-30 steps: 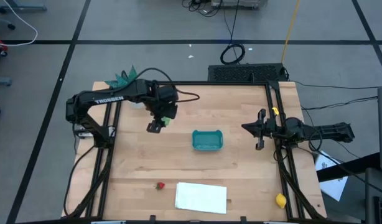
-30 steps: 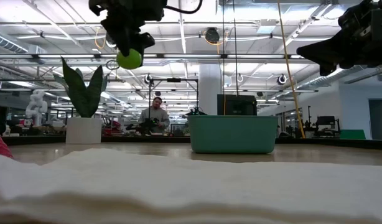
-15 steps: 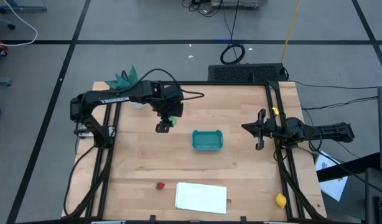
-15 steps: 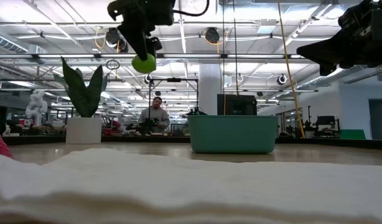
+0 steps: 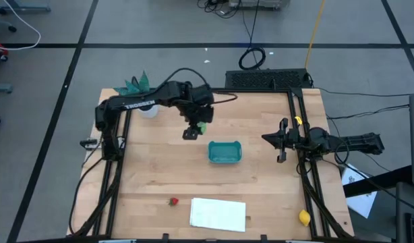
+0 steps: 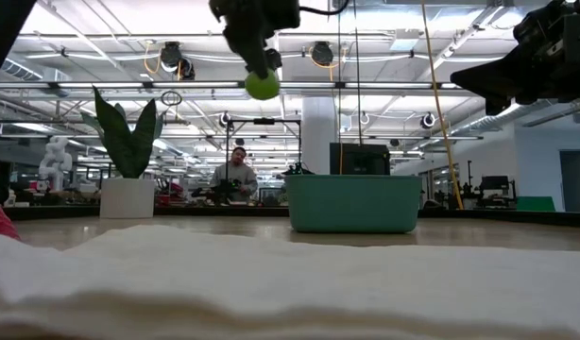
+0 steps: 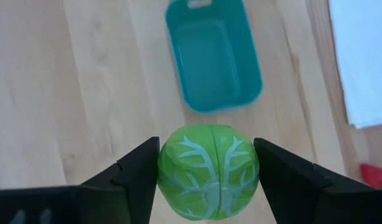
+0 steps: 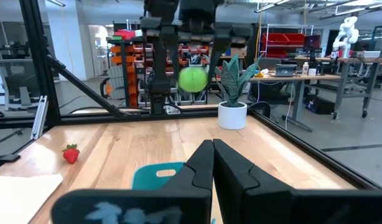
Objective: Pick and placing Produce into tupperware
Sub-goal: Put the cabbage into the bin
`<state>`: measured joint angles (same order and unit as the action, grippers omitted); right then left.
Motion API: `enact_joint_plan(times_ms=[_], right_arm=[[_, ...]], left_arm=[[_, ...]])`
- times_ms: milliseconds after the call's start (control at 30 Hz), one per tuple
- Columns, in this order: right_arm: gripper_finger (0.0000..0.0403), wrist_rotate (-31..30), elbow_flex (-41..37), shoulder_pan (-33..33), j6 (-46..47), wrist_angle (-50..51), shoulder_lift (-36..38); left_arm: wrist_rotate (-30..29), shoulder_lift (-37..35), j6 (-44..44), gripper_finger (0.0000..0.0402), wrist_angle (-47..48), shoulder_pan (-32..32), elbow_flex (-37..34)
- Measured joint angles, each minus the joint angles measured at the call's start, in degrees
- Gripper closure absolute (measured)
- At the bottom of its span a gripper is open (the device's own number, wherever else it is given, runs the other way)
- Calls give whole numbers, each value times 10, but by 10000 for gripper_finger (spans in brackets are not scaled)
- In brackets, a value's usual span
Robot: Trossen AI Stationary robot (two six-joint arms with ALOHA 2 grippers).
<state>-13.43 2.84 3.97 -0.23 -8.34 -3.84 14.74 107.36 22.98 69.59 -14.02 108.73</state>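
Observation:
My left gripper [image 5: 195,129] hangs high over the table, just left and far of the teal tupperware tub [image 5: 224,152], shut on the light-green round fruit [image 7: 208,171] with pale leaf veins. The low view shows the fruit [image 6: 263,86] well above the tub [image 6: 352,203]. The tub [image 7: 213,56] shows nothing inside it. The red strawberry [image 5: 172,201] lies on the wood near the near edge. The yellow lemon [image 5: 304,217] lies at the near right corner. My right gripper [image 5: 282,140] waits shut, off the table, right of the tub. My left gripper pinches the green fruit between its two fingers [image 7: 138,174], one on each opposite side of the ball at its widest part [image 7: 166,168]. The fingers come from above, pointing down. The fruit [image 6: 263,86] is lifted clear, high above the table.
A flat white sheet [image 5: 218,213] lies at the near edge, right of the strawberry. A teal leafy plant [image 5: 136,86] in a white pot [image 5: 148,111] stands at the far left corner. Black frame rails [image 5: 298,121] run along both sides. Bare wood surrounds the tub.
My left gripper has carried the green fruit steadily toward the table's right, closing on the tub, at about the same height and still shut on it. The right arm, tub, strawberry and lemon have stayed put.

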Motion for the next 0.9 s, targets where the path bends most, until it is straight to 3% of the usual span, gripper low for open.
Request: enact_joint_plan(times_ms=[367, 900], right_arm=[[403, 0, 0, 0, 0, 0, 0], [403, 0, 0, 0, 0, -2, 0]], left_arm=[[16, 100, 25, 165, 53, 0, 138], [36, 114, 37, 165, -16, 6, 148]])
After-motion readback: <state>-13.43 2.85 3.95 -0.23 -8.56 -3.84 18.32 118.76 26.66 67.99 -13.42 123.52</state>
